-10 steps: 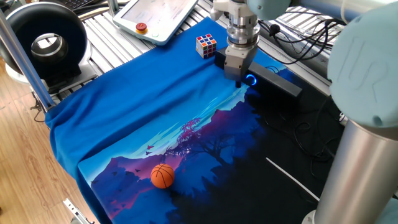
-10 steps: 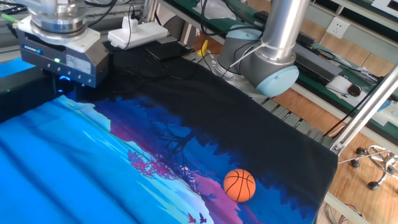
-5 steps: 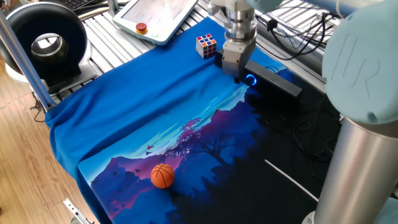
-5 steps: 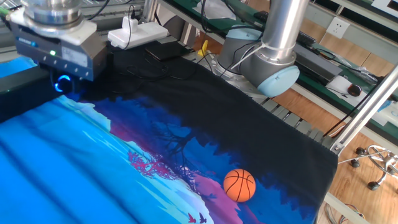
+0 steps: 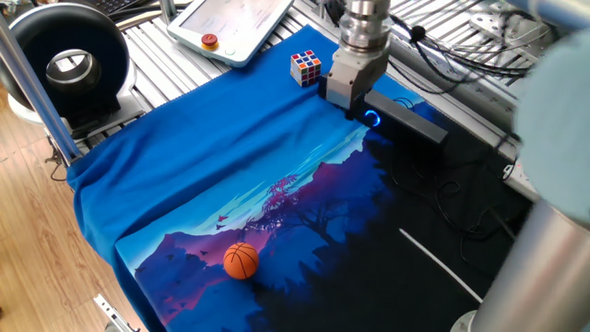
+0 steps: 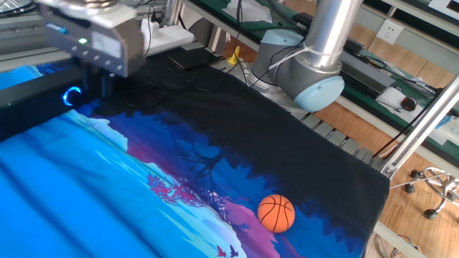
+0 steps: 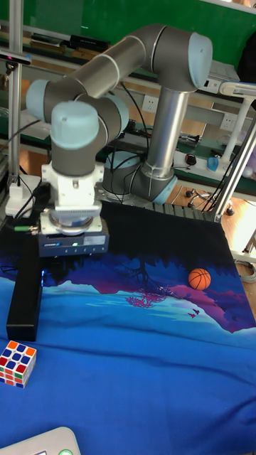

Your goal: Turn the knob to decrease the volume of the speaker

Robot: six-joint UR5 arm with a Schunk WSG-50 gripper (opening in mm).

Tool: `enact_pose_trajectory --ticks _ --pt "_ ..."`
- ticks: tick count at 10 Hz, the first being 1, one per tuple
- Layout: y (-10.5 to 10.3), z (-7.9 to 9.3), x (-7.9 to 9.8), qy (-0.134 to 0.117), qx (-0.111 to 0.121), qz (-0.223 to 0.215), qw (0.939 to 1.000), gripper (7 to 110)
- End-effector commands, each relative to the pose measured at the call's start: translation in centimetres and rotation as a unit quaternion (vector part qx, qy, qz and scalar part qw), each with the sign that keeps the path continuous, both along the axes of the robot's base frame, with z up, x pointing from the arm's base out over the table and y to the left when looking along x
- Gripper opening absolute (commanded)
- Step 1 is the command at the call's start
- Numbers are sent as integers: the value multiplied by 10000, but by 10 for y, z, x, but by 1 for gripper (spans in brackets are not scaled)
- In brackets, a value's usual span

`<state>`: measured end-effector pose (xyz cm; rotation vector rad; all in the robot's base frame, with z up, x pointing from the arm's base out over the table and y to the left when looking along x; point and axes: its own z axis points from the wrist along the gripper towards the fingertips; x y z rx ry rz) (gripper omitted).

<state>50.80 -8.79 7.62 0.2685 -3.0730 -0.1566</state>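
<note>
Right now the gripper (image 5: 358, 112) sits on the knob side of the speaker (image 5: 406, 120), which lies along the far edge of the table's blue-and-purple landscape cloth (image 5: 230, 166), close to the corner where the puzzle cube (image 5: 306, 66) stands. In one fixed view the grey gripper body hangs in front of the bar, on its knob side, and the knob (image 5: 371, 118) shows as a small blue glow just beside the dark fingers, on the side away from the cube. In the other fixed view the glowing ring of the knob (image 6: 72, 95) is plain to see, with the gripper (image 6: 99, 84) body just above it and slightly off to one side. Whether a finger is touching the knob, I can't tell. The fingertips are dark against a dark bar, so how wide the jaws stand is beyond me as well.

From the tall fixed view the gripper (image 7: 64, 269) body with its little green lights hovers just right of the upper end of the speaker (image 7: 25, 302), and the puzzle cube (image 7: 17, 362) stands just past the bar's lower end. The orange ball (image 5: 241, 260) rests well away, near the opposite edge of the cloth, on the purple mountain print. Off the cloth, a big black ring-shaped device (image 5: 64, 65) stands by the far corner, and a white pendant with a red button (image 5: 210, 41) lies on the slatted worktop behind the cube.
</note>
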Motion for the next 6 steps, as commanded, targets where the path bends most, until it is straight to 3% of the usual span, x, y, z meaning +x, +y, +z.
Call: enact_pose_trajectory --ticks 1,3,6 --pt "30 7 1 -300 456 -849 9949 7" --pt "51 1 29 -432 793 -1318 9872 7" --pt "44 -6 39 -501 630 -1257 9888 7"
